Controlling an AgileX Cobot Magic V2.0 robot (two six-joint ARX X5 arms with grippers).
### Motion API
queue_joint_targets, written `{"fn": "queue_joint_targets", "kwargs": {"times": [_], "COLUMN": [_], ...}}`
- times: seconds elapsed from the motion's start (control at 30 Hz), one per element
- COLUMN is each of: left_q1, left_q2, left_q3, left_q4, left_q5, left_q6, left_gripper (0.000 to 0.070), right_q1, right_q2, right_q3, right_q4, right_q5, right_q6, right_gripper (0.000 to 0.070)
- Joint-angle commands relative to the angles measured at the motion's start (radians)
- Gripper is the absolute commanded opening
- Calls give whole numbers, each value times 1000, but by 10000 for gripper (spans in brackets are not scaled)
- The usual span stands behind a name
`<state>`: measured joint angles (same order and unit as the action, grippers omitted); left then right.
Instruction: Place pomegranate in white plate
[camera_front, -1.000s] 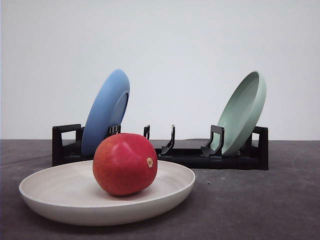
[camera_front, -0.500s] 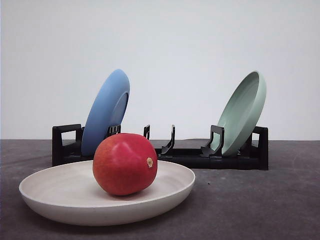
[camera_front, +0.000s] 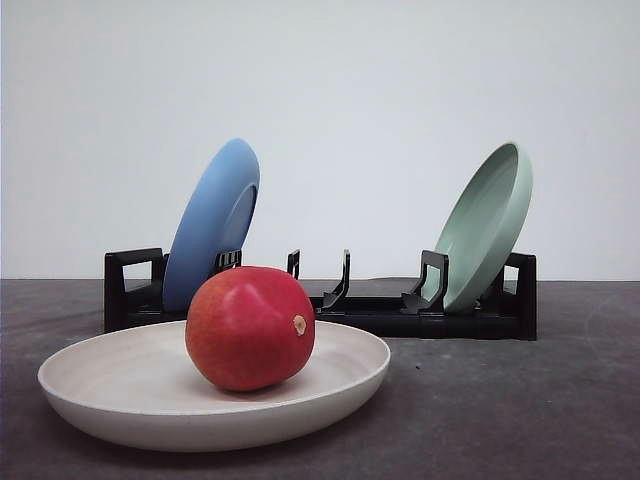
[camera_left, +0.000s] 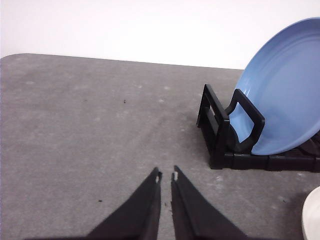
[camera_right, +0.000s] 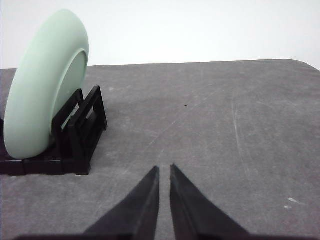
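Front view hasn't changed: pomegranate (camera_front: 250, 327) sitting in white plate (camera_front: 120, 385), left gripper (camera_left: 166, 176) and right gripper (camera_right: 164, 168) both pressed together, so it looks done.

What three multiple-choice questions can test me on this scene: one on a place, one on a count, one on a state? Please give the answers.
1. Where is the pomegranate?
A. in the white plate
B. in the black rack
C. on the bare table

2. How many plates stand in the rack?
A. one
B. two
C. three

3. How is the left gripper?
A. wide open
B. holding fruit
C. shut, empty

Answers: 1 A, the fruit rests inside the rim. 2 B, the blue plate and the green plate. 3 C, its fingertips nearly meet above the table.
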<state>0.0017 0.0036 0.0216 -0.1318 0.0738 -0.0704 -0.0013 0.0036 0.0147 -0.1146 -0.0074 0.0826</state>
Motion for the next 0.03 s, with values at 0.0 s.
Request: {"fn": "queue_joint_targets", "kwargs": {"times": [0.0], "left_q1": [-2], "left_q2": [0], "left_q3": [-10], "left_q4": [8], "left_q5": [-2], "left_q6": [9], "left_gripper": [17], "right_q1": [-1], "right_q2": [0], "right_q3": [-4], "right_q4": [13], "right_q5": [1], "right_q6": [8], "right_gripper": [35]}}
